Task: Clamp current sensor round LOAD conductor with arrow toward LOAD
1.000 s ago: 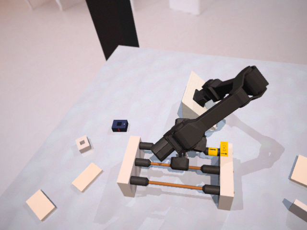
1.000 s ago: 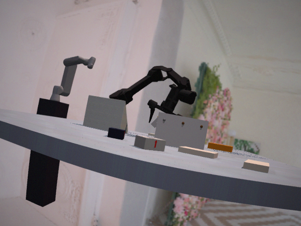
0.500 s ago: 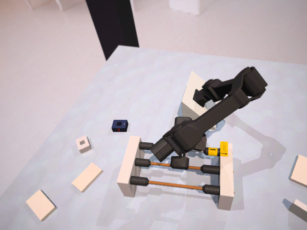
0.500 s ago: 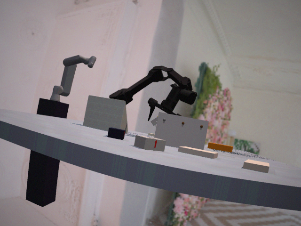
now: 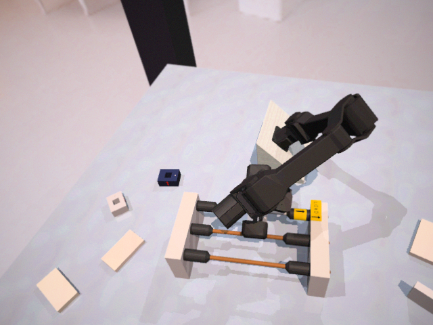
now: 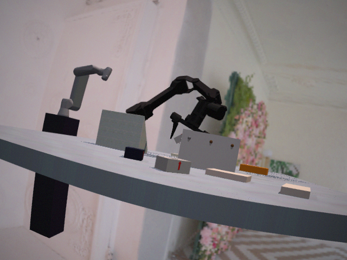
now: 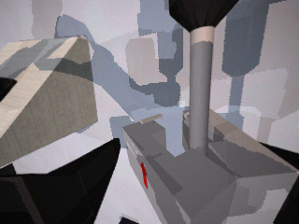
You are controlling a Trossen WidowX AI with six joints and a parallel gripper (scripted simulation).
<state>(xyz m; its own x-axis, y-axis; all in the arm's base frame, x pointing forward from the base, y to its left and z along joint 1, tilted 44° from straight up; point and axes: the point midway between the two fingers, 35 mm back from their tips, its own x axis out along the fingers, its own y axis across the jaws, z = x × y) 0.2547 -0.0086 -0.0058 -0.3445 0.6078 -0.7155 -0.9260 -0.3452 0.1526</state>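
Pale tabletop (image 5: 210,115) (image 6: 168,190) under you; pincer (image 5: 258,199) (image 6: 190,134) (image 7: 167,139) wide open, grey sensor (image 7: 215,187) at the LOAD rod (image 7: 200,93).

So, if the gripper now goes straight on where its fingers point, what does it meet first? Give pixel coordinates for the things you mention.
Probably the grey current sensor (image 7: 206,177), between the open fingers; how deep it sits is unclear.
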